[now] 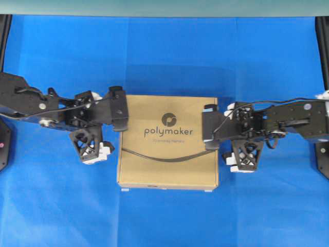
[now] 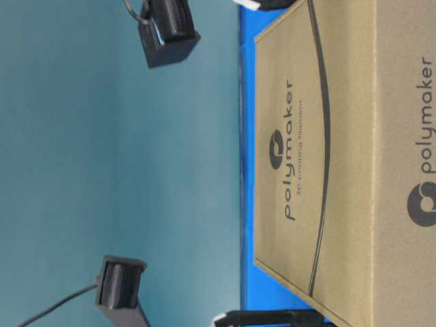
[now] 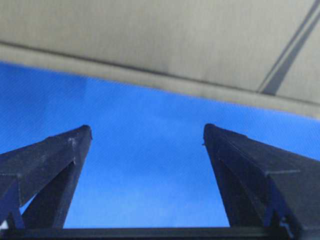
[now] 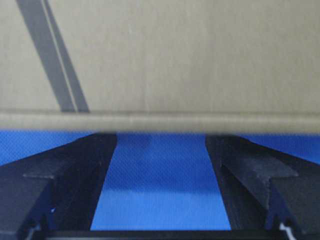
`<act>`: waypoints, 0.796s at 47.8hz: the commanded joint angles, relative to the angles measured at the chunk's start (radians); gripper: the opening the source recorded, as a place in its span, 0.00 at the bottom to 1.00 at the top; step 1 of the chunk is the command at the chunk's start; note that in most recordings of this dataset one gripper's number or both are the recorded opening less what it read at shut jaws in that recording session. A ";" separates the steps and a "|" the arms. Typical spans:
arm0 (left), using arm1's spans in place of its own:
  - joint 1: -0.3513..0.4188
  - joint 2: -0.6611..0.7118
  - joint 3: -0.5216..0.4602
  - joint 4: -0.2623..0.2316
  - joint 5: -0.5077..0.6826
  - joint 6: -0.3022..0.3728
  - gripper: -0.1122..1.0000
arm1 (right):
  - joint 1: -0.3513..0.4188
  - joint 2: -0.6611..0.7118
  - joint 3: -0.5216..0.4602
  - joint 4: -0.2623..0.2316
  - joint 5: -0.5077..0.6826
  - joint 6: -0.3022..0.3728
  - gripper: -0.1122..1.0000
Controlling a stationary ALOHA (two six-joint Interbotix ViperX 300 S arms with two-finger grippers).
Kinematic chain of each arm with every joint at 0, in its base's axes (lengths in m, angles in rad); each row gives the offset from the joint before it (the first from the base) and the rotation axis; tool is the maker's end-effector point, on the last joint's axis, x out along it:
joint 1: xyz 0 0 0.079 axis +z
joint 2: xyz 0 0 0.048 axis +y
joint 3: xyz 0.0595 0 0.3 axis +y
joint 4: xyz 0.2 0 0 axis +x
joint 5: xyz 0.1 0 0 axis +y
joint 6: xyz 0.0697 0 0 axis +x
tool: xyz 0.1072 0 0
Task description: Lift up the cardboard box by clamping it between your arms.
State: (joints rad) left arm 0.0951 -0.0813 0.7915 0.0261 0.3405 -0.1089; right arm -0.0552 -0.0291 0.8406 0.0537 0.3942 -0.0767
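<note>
The brown cardboard box with the dark "polymaker" print lies flat on the blue cloth in the middle; it also shows in the table-level view. My left gripper is at the box's left edge, open and empty. In the left wrist view its fingers stand wide apart, a little short of the box edge. My right gripper is at the box's right edge and overlaps it, open and empty. In the right wrist view its fingers reach the box edge, which hides their tips.
The blue cloth covers the table all round the box. Lattice parts with white pieces hang off both arms beside the box. Two small black blocks show against the teal wall.
</note>
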 commanded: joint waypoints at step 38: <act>-0.021 -0.388 0.169 0.000 -0.005 0.003 0.90 | -0.026 -0.439 0.193 0.002 -0.017 0.087 1.00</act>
State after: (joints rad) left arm 0.0782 -0.4449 0.9679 0.0261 0.3436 -0.1074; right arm -0.0752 -0.4218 1.0324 0.0537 0.3866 0.0031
